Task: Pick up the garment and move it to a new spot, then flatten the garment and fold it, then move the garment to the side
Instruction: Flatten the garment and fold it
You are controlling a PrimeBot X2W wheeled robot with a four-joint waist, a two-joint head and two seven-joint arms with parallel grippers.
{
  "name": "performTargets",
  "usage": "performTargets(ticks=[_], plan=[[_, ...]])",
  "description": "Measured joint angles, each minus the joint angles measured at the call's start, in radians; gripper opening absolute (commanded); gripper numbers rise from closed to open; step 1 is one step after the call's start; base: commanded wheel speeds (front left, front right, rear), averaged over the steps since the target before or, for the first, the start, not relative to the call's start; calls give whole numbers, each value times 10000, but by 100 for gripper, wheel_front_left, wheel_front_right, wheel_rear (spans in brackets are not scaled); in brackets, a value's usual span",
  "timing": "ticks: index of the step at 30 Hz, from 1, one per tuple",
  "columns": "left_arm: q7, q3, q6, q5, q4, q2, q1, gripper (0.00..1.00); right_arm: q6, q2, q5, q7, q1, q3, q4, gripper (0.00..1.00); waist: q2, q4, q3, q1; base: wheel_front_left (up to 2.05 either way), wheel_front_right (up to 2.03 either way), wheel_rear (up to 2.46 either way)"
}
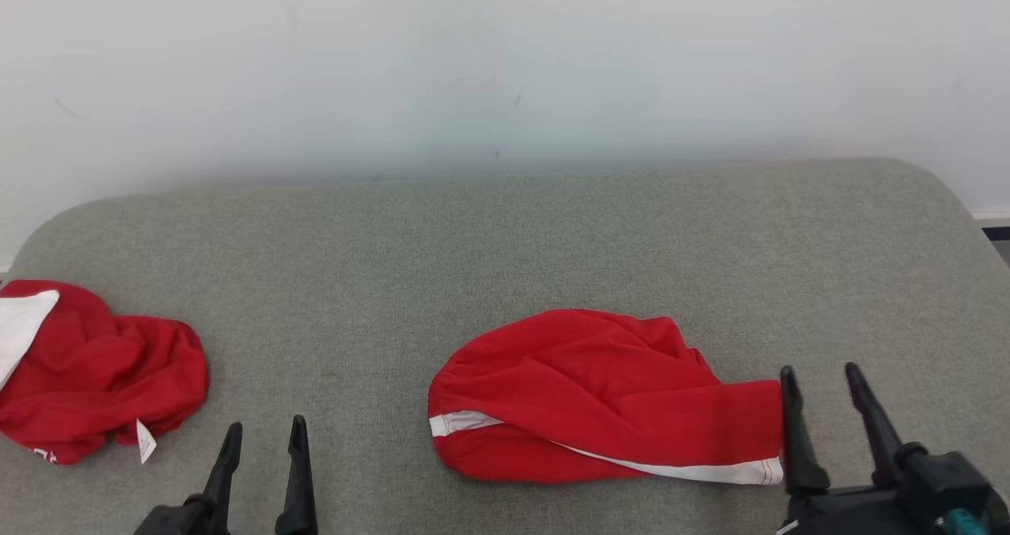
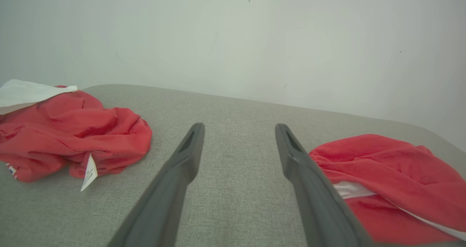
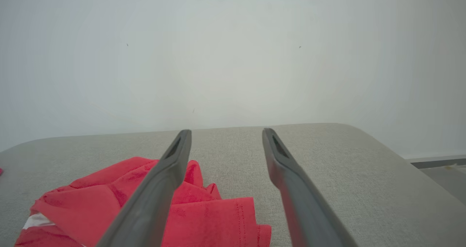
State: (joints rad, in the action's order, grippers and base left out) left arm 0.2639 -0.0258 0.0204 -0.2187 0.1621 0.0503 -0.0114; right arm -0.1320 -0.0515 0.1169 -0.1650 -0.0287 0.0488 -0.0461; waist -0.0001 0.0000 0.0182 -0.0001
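A red fabric garment with a white stripe (image 1: pixel 600 393) lies bunched on the grey woven cushioned surface (image 1: pixel 505 243), right of centre and toward the near edge. Its gathered end points left and its stitched hem points right. I take this as the piece in hand because the right gripper (image 1: pixel 819 373) hovers near that hem, though I cannot tell for certain, since no lettering is visible on it.

The right gripper's 2 dark fingers stand wide apart and hold nothing. The left one of them hangs well above the cushion, clear of the hem edge. The left gripper (image 1: pixel 266 426) is at the near left, well apart from the cloth, also spread wide and empty.

The garment looks set down but still rumpled, so flattening seems to be the next step. To do it well:
- Take 1 layer only at the hem corner near the right gripper, not the whole bundle.
- Bring the left gripper to the gathered end, so the 2 grips pull apart along the white stripe.
- Keep the pull low to the cushion, so folds slide out rather than lift and flop.

A second crumpled red and white cloth pile (image 1: pixel 95 369) with a small white tag (image 1: pixel 145 440) lies at the far left edge, well clear. Nothing here serves as a container, and both pieces lie loose on the cushion.
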Motion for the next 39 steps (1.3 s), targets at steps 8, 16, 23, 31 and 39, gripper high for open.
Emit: performTargets(ticks=[8,16,23,31,39], plan=[[0,-23,58,2,33,-2,-235,100,2,8,-199,-746,27,-416,-1007,100,0,-3,270,0,0,0,0],[0,-75,21,0,6,-2,-392,100,0,8,-92,-884,137,-401,-1281,100,0,-11,404,0,0,0,0],[0,-104,-29,-13,-59,0,-441,100,2,10,-42,-920,142,-416,-1365,100,1,13,457,1,0,0,0],[0,-205,-17,-19,-21,4,-483,100,0,12,-148,-878,230,-343,-1593,100,0,70,449,0,0,0,0],[0,-1455,408,-433,1402,-10,402,100,0,13,-307,848,363,173,-2153,100,1,-45,93,1,0,0,0]])
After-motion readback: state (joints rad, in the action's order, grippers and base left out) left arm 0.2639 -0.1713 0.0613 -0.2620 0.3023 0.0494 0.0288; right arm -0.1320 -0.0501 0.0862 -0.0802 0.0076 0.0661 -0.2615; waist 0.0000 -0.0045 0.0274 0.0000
